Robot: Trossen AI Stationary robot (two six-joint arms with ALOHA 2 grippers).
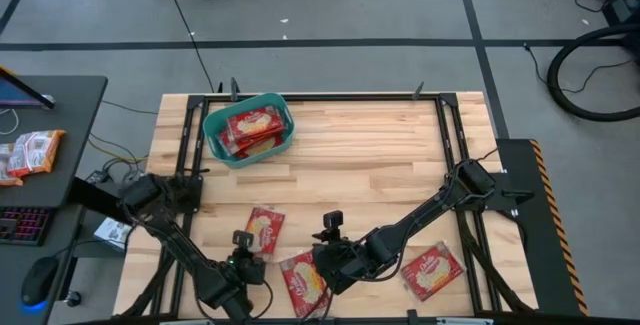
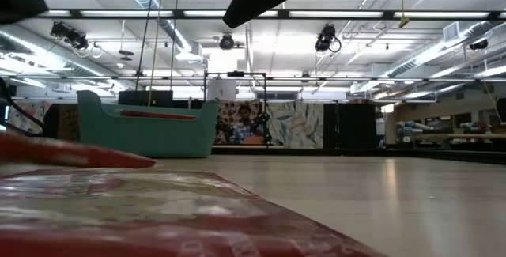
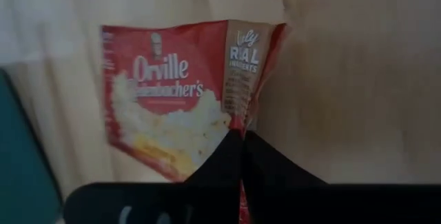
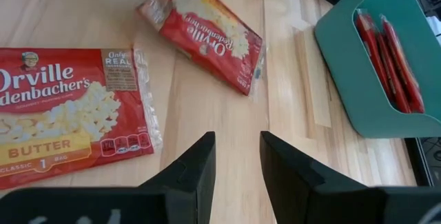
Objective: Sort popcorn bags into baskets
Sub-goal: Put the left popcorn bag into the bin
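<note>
Three red popcorn bags lie flat on the wooden table: one (image 1: 264, 231) by my left gripper (image 1: 250, 253), one (image 1: 305, 283) at the near edge, one (image 1: 433, 271) further right. The teal basket (image 1: 250, 128) stands at the far left with more bags (image 4: 386, 45) standing on edge inside. My left gripper (image 3: 241, 141) is shut on the first bag (image 3: 172, 100). My right gripper (image 4: 236, 155) hovers open over bare wood between two bags (image 4: 69, 114) (image 4: 207, 24), touching neither. My left gripper pinches the popcorn bag between its two shut fingers at the edge of one short end (image 3: 238, 122), beside the tan label strip. The fingers come from the table's near side. In the high and right wrist views the bag seems to lie on the table.
A black frame (image 1: 445, 135) runs around the tabletop's far and side edges. Bare wood stretches between the basket and the near bags. Orange-and-white packets (image 1: 30, 153) lie on a dark desk left of the table. The low view shows blurred red bags (image 2: 118, 202) close to the lens.
</note>
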